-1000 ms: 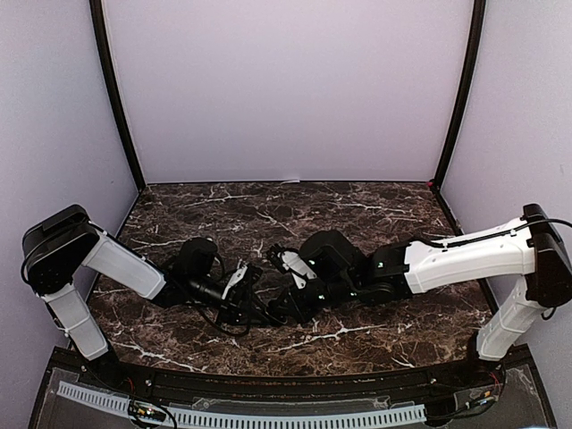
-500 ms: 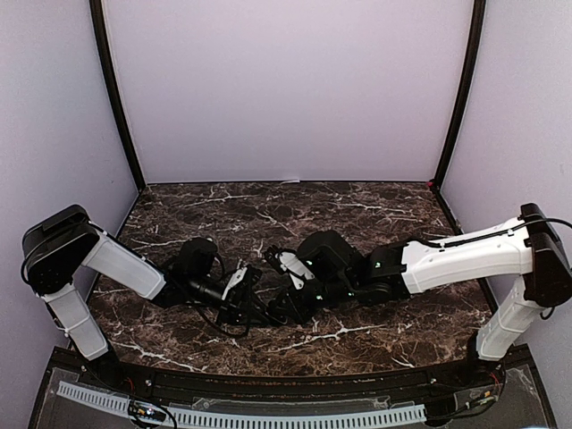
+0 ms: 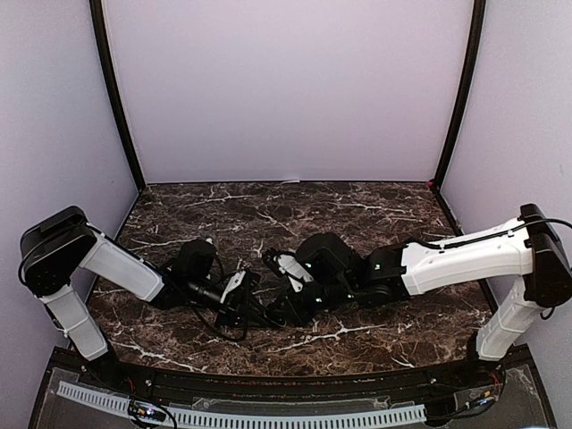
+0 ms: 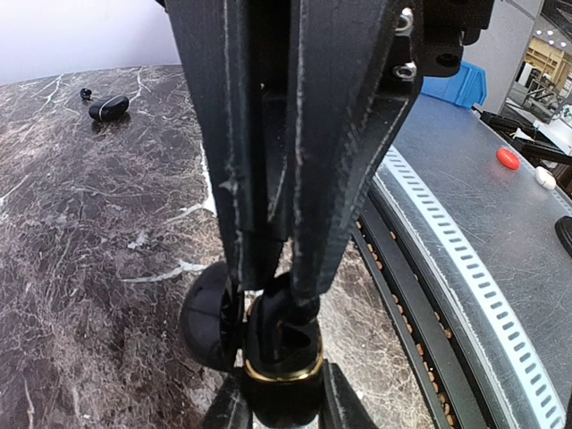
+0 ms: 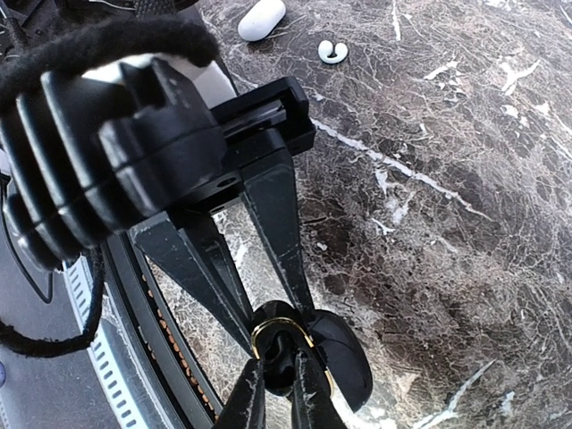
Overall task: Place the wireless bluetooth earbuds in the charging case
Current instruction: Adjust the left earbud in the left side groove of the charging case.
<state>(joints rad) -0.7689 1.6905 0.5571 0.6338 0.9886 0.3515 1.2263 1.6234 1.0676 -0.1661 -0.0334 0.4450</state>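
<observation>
A black charging case (image 4: 282, 374) with a gold rim stands open, its lid (image 4: 206, 317) swung to one side. My left gripper (image 4: 281, 391) is shut on the case's sides and holds it just above the marble. My right gripper (image 5: 277, 366) reaches into the open case (image 5: 268, 332), its fingers nearly together on a small black earbud (image 5: 279, 350) that is hard to make out. In the top view the two grippers meet near the table's front, the left gripper (image 3: 250, 302) and the right gripper (image 3: 272, 312), and they hide the case.
A white case (image 5: 262, 18) and a white earbud (image 5: 332, 51) lie on the marble beyond the grippers. Another black case (image 4: 109, 107) and a tiny black earbud (image 4: 86, 92) lie farther off. The table's front edge with a slotted rail (image 4: 465, 268) is close by.
The right arm has eased slightly left toward the left gripper, and the two grippers still stand about as far apart over the case. Both holds look unchanged.
</observation>
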